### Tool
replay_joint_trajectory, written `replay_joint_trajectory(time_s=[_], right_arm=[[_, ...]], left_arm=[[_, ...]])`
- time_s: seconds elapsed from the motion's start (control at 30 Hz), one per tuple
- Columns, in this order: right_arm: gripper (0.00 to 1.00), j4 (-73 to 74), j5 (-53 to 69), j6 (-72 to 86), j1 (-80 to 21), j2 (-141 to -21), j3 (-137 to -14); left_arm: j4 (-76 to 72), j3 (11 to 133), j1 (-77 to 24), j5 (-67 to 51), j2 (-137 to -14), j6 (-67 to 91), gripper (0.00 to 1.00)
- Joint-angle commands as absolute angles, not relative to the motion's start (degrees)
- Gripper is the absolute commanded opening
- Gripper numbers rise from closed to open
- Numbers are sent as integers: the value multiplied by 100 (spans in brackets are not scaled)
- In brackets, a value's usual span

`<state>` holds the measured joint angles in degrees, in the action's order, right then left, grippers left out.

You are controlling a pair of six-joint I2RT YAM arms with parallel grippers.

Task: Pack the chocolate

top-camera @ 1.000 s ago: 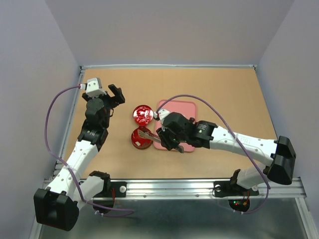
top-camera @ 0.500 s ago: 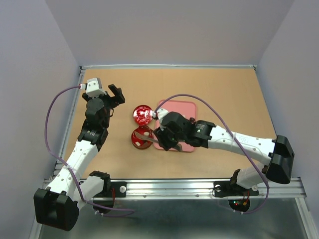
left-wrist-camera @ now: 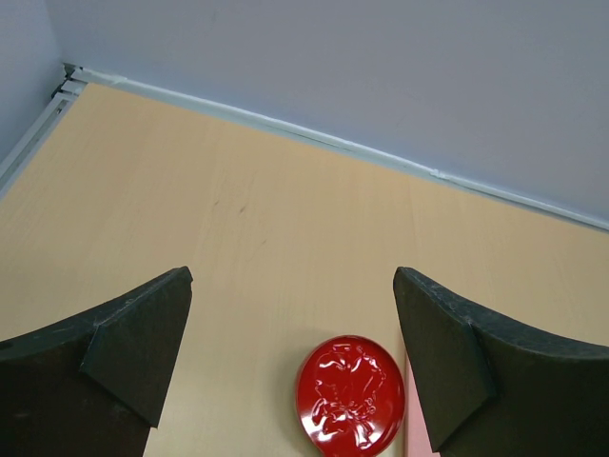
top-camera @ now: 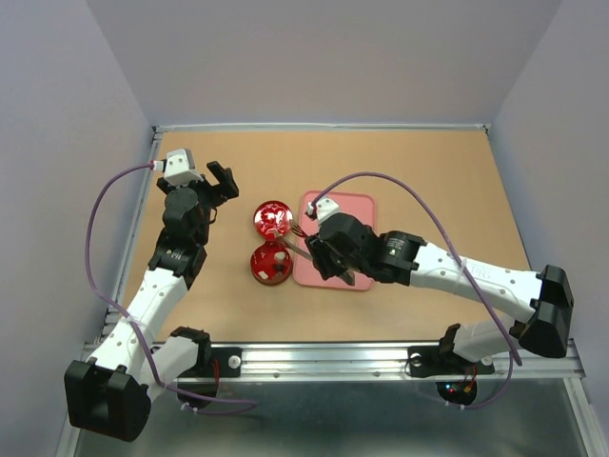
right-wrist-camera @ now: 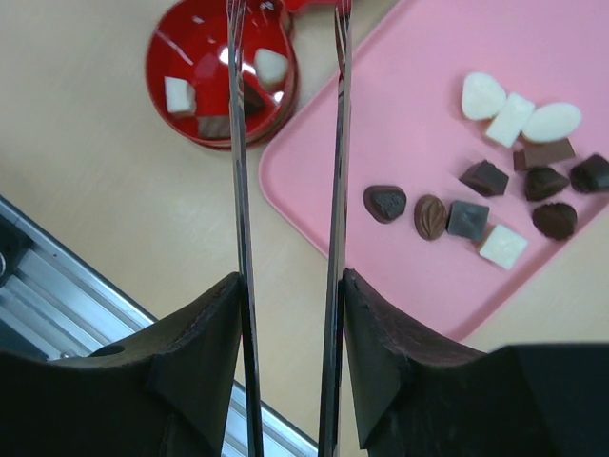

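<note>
Right claw is clamped on a pair of long tweezers. The two prongs stand apart, with no piece showing between them, though the very tips run off the top of the wrist view. The prongs lie across the left edge of the pink tray, pointing away from it and out over the red tin just off that edge. A few pieces sit inside the tin.

The rest of the chocolate, a dozen or so dark and white bits, is clustered on the tray. All of it lies to the right of the prongs and back from their tips. A dark heart-shaped piece is nearest the right prong.

That's the hinge of the next pick, I reckon: draw the tips back onto the tray, then swing right.

Left claw hangs wide over the bare worktop, well off the tray's left side beyond the red lid. The right arm is plainly the nearer one.
</note>
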<state>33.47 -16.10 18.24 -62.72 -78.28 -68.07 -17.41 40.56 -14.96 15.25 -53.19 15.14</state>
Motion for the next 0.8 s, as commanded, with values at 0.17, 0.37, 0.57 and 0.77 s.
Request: replay_joint_trajectory(time_s=[0.17, 0.37, 0.57, 0.77], right_arm=[[49, 4384, -2232, 2828, -6293, -7208, -6390], [49, 4895, -2171, 3234, -6293, -6909, -6179], [49, 5212, -2048, 3471, -6293, -6776, -5986], [49, 5203, -1890, 3525, -6293, -6811, -5862]], left_arm=[[-1898, 4342, -1512, 1573, -5212, 1521, 99], [-1907, 4351, -1521, 1564, -5194, 1529, 99], [-1890, 4359, -1529, 1556, -5212, 1538, 99], [-1890, 4368, -1529, 1538, -5238, 1538, 99]])
